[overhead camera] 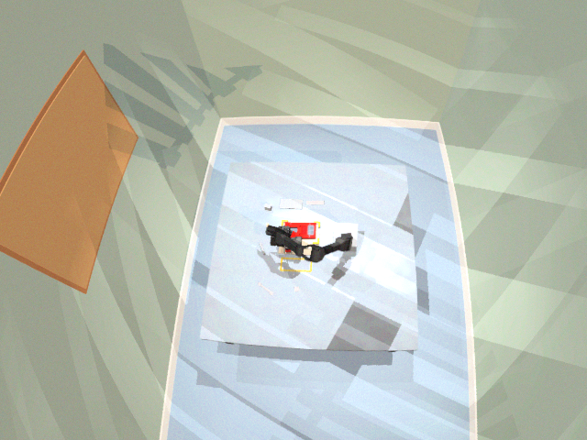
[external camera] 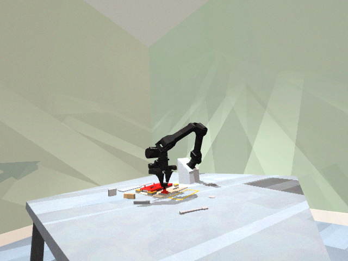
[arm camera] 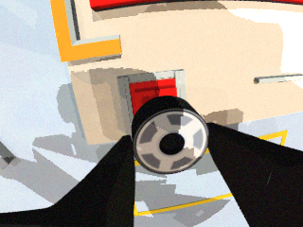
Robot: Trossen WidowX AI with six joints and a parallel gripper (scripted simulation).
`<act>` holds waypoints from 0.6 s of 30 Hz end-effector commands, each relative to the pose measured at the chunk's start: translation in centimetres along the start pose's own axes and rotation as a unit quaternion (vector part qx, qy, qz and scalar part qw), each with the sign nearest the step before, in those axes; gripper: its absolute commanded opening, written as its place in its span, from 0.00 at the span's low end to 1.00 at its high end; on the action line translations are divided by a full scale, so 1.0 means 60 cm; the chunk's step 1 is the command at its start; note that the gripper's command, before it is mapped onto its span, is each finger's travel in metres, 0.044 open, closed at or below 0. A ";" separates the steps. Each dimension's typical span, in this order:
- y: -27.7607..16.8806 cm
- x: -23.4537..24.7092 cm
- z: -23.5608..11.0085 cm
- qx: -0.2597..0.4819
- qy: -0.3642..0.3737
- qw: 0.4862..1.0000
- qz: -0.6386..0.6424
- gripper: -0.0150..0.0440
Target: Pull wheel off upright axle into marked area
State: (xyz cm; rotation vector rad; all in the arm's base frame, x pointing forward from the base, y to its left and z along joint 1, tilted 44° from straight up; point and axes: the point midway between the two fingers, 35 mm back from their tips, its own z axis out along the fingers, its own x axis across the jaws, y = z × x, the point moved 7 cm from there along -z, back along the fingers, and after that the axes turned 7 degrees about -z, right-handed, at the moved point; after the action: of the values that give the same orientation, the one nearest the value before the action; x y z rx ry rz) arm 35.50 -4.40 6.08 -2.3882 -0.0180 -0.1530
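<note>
Black fingers of the gripper [arm camera: 170, 180] are clamped on the wheel [arm camera: 169, 142], held between them above the red axle mount [arm camera: 151, 91]; extraction appears largely complete, while transfer into the yellow-outlined marked area [arm camera: 189, 204] just behind the fingertips and release remain.

A pale blue-grey table surface [external camera: 253, 224] carries a flat beige board [arm camera: 208, 57] lying directly beneath the black fingers. A thin yellow outlined rectangle [external camera: 187, 194] is marked just beside the board. A slim grey rod [external camera: 193, 209], a small grey cube [external camera: 112, 192] and a tan block [external camera: 129, 196] lie farther from the fingers.
</note>
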 end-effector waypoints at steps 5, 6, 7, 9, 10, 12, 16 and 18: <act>0.002 -0.001 -0.009 -0.001 0.002 1.000 0.002 0.25; 0.002 -0.001 -0.010 -0.001 0.002 1.000 0.002 0.25; 0.002 -0.001 -0.010 -0.001 0.002 1.000 0.002 0.25; 0.002 -0.001 -0.012 -0.001 0.003 1.000 0.002 0.25; 0.002 -0.001 -0.012 -0.001 0.003 1.000 0.002 0.25; 0.002 -0.001 -0.013 -0.001 0.003 1.000 0.002 0.25; 0.002 -0.001 -0.015 -0.001 0.003 1.000 0.002 0.25; 0.002 -0.001 -0.016 -0.001 0.003 1.000 0.002 0.25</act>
State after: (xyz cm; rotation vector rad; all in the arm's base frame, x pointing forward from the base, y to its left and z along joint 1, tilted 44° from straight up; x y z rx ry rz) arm 35.42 -4.81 6.51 -2.3872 -0.0160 -0.1547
